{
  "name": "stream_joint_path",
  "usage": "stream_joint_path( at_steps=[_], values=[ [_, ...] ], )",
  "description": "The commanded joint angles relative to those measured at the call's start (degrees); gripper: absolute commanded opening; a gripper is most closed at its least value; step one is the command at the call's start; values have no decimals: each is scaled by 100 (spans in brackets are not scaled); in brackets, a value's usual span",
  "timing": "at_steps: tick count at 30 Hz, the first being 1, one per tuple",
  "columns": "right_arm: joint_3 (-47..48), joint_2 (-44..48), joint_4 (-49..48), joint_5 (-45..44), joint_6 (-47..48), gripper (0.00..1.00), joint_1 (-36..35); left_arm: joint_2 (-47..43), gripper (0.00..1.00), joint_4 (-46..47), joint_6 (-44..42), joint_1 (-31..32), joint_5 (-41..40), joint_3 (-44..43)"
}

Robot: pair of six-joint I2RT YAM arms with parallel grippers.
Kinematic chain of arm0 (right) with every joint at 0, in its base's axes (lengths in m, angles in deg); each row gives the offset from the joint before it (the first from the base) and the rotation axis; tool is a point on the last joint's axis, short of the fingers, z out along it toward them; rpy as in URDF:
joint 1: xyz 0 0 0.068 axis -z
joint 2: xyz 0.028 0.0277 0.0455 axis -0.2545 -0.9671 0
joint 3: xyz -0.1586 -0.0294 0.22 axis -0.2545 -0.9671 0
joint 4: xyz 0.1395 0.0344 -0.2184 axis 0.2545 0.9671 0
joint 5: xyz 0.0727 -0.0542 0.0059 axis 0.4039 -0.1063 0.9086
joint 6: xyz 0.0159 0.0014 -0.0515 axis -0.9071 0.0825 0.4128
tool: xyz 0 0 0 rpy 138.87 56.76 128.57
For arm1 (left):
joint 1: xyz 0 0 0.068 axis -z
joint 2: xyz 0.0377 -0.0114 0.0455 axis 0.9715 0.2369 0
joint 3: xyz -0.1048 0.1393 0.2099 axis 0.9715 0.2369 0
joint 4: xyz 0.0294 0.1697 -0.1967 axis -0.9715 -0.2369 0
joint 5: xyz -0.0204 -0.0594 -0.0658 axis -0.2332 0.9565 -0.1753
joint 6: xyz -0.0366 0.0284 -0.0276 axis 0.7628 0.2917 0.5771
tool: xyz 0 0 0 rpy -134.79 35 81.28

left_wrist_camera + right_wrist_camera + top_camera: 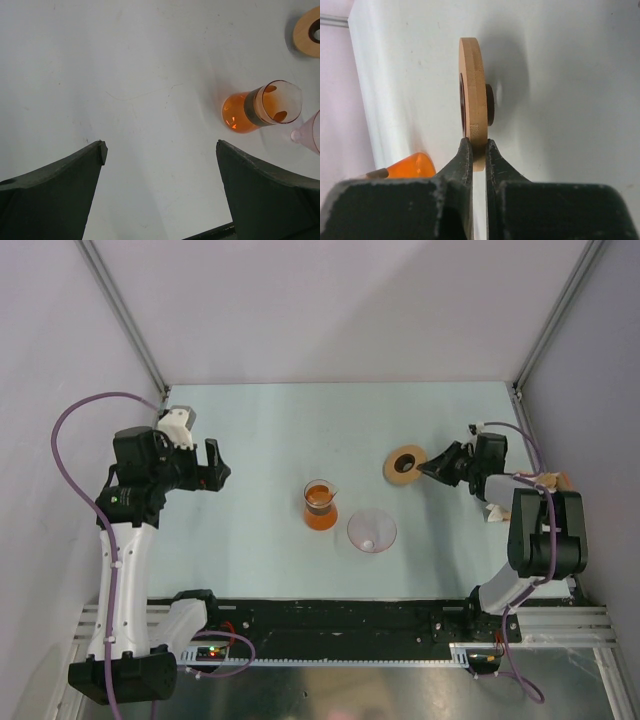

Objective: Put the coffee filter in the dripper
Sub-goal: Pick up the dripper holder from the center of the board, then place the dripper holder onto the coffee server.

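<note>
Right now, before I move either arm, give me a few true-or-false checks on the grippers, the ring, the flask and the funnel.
1. The right gripper is pinching the wooden ring by its edge. True.
2. The left gripper is holding the orange flask. False: it is open over bare table, with the flask off to one side.
3. The clear funnel sits on top of the flask. False: it rests on the table beside the flask.
4. The ring has a hole through its middle. True.
</note>
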Motion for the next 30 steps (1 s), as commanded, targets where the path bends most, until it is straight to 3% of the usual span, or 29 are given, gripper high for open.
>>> stream_joint_path(
  at_steps=[1, 9, 13, 19, 22, 24, 30],
  values=[
    [348, 472, 272, 350, 88, 0, 26, -6, 98, 187, -136, 17, 205, -219],
    [891, 1286, 513, 1227, -459, 0, -141, 77, 98, 273, -17, 18, 382, -461],
    [1264, 1704, 505, 1895, -917, 0, -623, 136, 98, 318, 294, 15, 818, -682],
    [1722, 2079, 557, 2491, -1118, 0, -1620, 168, 98, 1019, 1888, 44, 2471, -712],
    [1802, 2163, 596, 2608, -1061, 0, -1977, -86, 98, 2408, 3565, 125, 3020, 11],
    [1838, 2166, 580, 2670, -1071, 0, -2181, -247, 98, 3077, 4241, 325, 3166, 507],
    [1857, 2151, 627, 2665, -937, 0, -2719, -374, 88, 3730, 4451, 1222, 3310, 1127]
  ],
)
